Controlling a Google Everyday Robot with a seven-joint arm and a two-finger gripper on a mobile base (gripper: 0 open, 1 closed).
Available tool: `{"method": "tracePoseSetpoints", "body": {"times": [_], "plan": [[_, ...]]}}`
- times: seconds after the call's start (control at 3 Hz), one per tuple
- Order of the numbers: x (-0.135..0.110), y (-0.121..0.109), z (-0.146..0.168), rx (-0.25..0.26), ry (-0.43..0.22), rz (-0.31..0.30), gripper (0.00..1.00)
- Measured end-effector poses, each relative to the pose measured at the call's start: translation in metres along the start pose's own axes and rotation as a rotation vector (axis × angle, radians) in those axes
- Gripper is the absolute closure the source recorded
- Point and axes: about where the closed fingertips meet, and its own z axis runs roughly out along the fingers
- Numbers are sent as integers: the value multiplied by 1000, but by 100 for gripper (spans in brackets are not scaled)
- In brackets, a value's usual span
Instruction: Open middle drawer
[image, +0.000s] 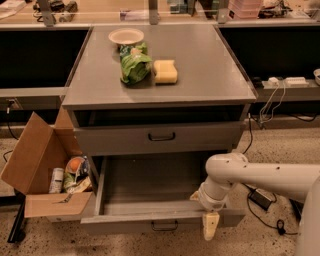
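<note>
The middle drawer is pulled out wide under the closed upper drawer. Its grey inside is bare, and its small black bar handle is centred on the front panel. My gripper is at the end of the white arm, which comes in from the right. It hangs over the drawer's front edge, to the right of the handle, with a pale finger pointing down in front of the panel. Anything below this drawer is hidden.
The cabinet top holds a white bowl, a green bag and a yellow sponge. An open cardboard box with cans and packets stands on the floor at the left. Cables lie on the floor at the right.
</note>
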Motion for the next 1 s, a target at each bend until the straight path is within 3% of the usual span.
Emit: {"method": "tracePoseSetpoints", "body": {"times": [0.67, 1.0], "plan": [[5, 8, -19, 39, -25, -12, 0], [8, 28, -52, 124, -56, -38, 0]]}}
